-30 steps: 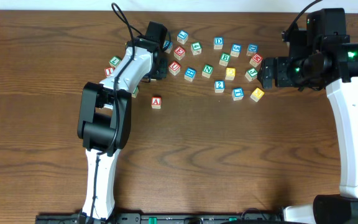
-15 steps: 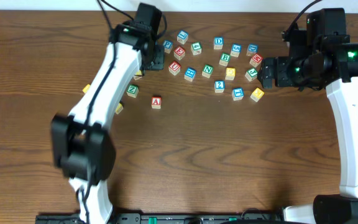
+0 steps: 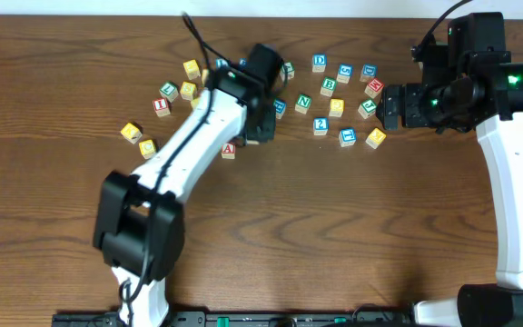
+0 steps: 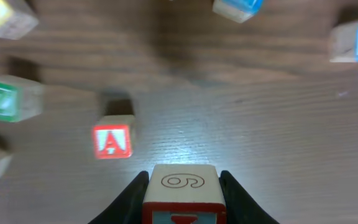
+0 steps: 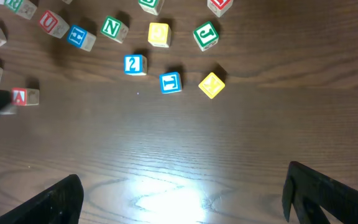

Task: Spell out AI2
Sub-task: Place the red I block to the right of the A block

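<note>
The red "A" cube [image 3: 229, 150] lies alone in front of the cluster; it also shows in the left wrist view [image 4: 112, 142] and the right wrist view [image 5: 20, 96]. My left gripper [image 3: 261, 133] hovers just right of it, shut [image 4: 183, 177] on a cube [image 4: 183, 186] with an outlined "6" on top and a red-framed face whose letter is cut off. The blue "2" cube [image 3: 320, 125] sits in the cluster [image 5: 134, 65]. A red-lettered cube [image 3: 161, 104] at the far left may be the "I". My right gripper [image 3: 390, 107] is open and empty [image 5: 185, 186].
Several other letter cubes lie along the back: a green "N" [image 3: 303, 103], a blue "T" [image 3: 348, 136], a yellow cube [image 3: 376, 138]. Yellow cubes [image 3: 132, 133] lie at the left. A green "Z" cube [image 4: 2, 98] lies left of the "A".
My left arm has swung right from the back-left cubes to a spot beside the "A" cube, uncovering the cubes at the left. The right arm has not moved.
</note>
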Controlling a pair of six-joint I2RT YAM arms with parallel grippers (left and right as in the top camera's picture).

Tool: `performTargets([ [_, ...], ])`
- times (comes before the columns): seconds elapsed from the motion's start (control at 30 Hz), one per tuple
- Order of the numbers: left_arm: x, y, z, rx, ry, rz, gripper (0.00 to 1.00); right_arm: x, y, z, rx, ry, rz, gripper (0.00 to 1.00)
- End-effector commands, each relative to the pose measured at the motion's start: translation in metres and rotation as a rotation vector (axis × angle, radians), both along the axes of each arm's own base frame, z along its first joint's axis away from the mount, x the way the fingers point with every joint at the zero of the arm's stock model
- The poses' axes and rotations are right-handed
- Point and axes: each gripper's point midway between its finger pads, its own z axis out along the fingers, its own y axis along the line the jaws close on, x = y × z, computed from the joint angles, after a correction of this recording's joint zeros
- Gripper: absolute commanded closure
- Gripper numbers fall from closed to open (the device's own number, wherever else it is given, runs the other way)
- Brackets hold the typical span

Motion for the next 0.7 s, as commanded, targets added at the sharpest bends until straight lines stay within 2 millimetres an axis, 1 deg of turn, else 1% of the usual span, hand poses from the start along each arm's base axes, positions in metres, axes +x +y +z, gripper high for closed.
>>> performTargets([
  [0.0,-0.006,0.005,-0.038,0.028,0.059,0.037,0.74,0.0,-0.001,0.002,0.001,-0.006,0.007,0.01],
  [0.13,-0.006,0.005,-0.059,0.041,0.083,0.037,0.74,-0.001,-0.001,0.002,0.001,-0.002,0.007,0.01],
  [0.3,-0.006,0.005,-0.076,0.055,0.107,0.037,0.74,-0.005,-0.001,0.0,0.0,0.016,0.008,0.01],
  [0.67,-0.003,0.004,-0.096,0.063,0.113,0.033,0.74,-0.005,-0.001,0.0,0.0,0.015,0.008,0.01],
])
